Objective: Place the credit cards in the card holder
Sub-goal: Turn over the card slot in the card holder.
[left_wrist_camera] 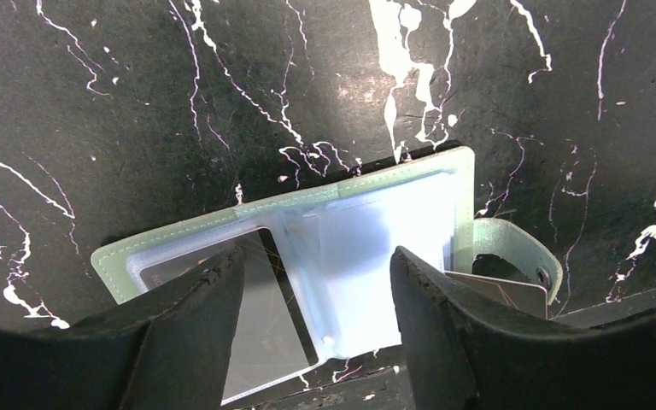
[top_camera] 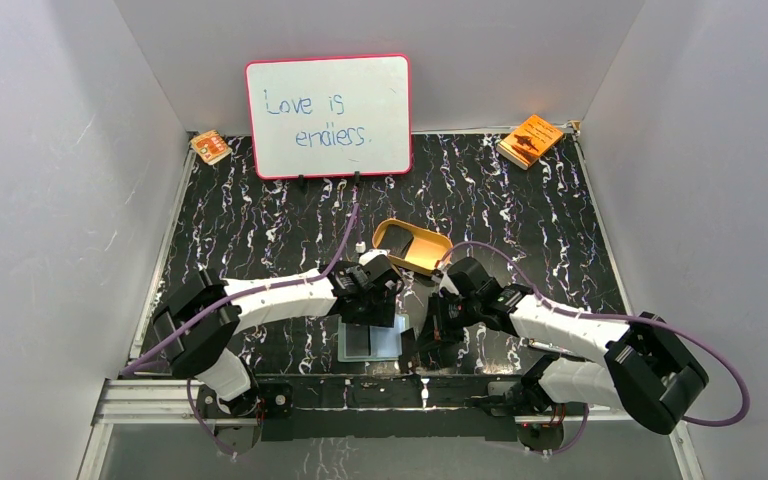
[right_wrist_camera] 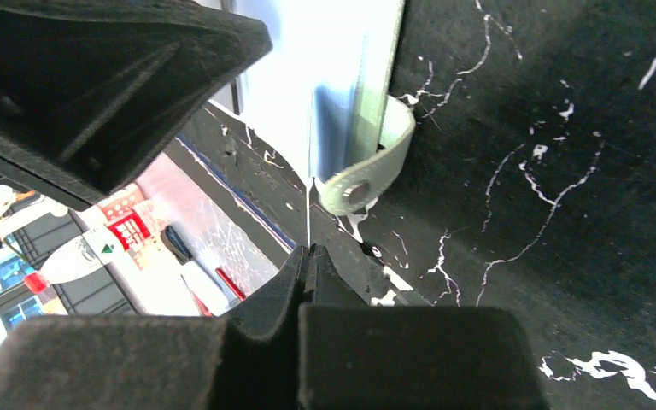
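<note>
The wallet (top_camera: 370, 345) lies open and flat at the near edge of the table (top_camera: 520, 220), its long axis running left to right, pale pockets up. The left claw (left_wrist_camera: 316, 256) hangs over its middle with the fingers spread wide and nothing between them; whether the tips press on the wallet I cannot tell. One other card (left_wrist_camera: 265, 333) sits in the left-hand pocket. The right claw (right_wrist_camera: 307, 252) is pinched tight on a card (left_wrist_camera: 504, 295), which its own camera sees edge-on as a thin pale line. That card sits just off the wallet's right end, beside the snap strap (right_wrist_camera: 367, 171), and it seems to reach under the strap (contact is not clear). So the free right-hand pocket lies to the left of the right claw, along the wallet's long axis, and this arm is the nearer one to it. I judge the coming move to be a slide leftward into that pocket, the card kept level with it, while the left claw steadies the wallet. Where the pocket's mouth opens is not clear from here, and the strap may foul the card's corner.
</note>
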